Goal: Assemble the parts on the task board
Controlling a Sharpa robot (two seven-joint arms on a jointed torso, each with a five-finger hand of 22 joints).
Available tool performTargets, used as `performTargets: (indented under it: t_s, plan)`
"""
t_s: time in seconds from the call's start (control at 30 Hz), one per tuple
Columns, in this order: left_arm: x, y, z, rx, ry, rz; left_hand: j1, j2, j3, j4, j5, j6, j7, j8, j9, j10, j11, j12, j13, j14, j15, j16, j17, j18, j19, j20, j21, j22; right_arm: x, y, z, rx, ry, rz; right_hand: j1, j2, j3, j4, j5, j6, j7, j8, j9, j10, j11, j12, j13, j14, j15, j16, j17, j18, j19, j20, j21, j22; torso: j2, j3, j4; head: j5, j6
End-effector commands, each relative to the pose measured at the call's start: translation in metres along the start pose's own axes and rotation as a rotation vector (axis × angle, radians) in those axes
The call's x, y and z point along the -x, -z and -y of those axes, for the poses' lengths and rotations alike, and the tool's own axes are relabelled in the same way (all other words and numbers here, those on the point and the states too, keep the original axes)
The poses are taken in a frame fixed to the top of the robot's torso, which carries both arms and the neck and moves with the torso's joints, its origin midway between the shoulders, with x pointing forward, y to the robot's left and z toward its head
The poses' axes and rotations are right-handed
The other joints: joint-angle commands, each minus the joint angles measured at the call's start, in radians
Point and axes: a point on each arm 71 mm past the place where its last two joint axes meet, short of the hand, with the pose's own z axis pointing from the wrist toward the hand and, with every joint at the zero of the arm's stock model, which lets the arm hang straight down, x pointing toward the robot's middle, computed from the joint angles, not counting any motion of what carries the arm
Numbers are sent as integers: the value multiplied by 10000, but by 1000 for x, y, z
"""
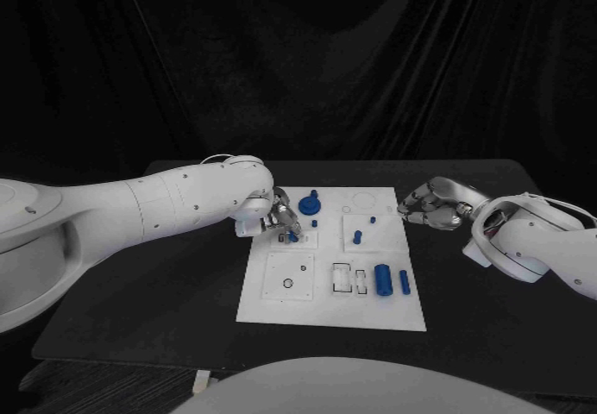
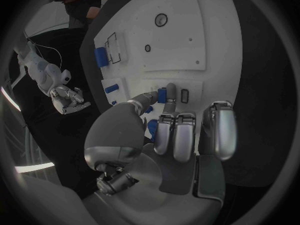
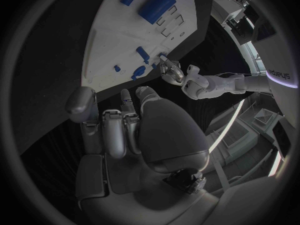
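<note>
With my left hand (image 1: 265,217) pinching a small blue part (image 2: 162,96) upright at the board's (image 1: 326,302) left edge, I should keep it plumb and press gently, my empty right hand (image 1: 430,207) curled aside.

Left arm (image 1: 137,207): smooth white shell, thick and rounded, dotted with small dark screws, with a thin pale cable looping at its wrist toward 12 o'clock. Left robot hand (image 1: 265,216): silver metal, with segmented fingers and darker pads. Right arm (image 1: 541,241): matching white casing with a cable arching over it. Right robot hand (image 1: 431,205): silver, glossy, with a domed palm shell.
</note>
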Motion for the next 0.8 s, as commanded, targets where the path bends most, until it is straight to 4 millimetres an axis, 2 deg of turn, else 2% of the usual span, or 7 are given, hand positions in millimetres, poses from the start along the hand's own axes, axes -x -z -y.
performTargets:
  t_s: [0.03, 0.73, 0.8]
  plan:
    - [-3, -1, 2, -152, -37, -208, -8, 109, 578, -498, 36, 3, -43, 23, 0, 1057, -43, 5, 2614, 1039, -84, 27, 2635, 35, -10, -67, -50, 1978, -2, 0, 1, -157, 33, -102, 135, 0, 42, -4, 48, 61, 27, -6, -10, 735, -28, -43, 2241, 750, 3, -45, 1653, 100, -86, -11, -34, 1137, 3, 0, -3, -8, 2]
    - [-5, -4, 3, -148, -36, -249, -5, 111, 608, -540, 42, -9, -45, 19, 10, 1029, -45, -36, 2586, 1039, -86, 27, 2635, 49, -39, -68, -110, 1960, -2, 0, 1, -159, 29, -111, 140, -5, 79, 2, 46, 65, 29, -8, -12, 721, -25, -51, 2226, 745, 5, -55, 1641, 106, -97, -8, -70, 1129, 1, 1, -1, -38, 2]
    - [-5, -4, 4, -147, -30, -248, -70, 119, 598, -523, -59, -36, -28, 4, 20, 1022, -31, -45, 2580, 1039, -78, 27, 2635, 49, -44, -62, -121, 1958, -2, 1, 1, -159, 29, -111, 140, -5, 79, 2, 46, 65, 29, -8, -12, 721, -25, -51, 2226, 745, 5, -55, 1641, 106, -97, -8, -70, 1129, 1, 2, -1, -40, 2]
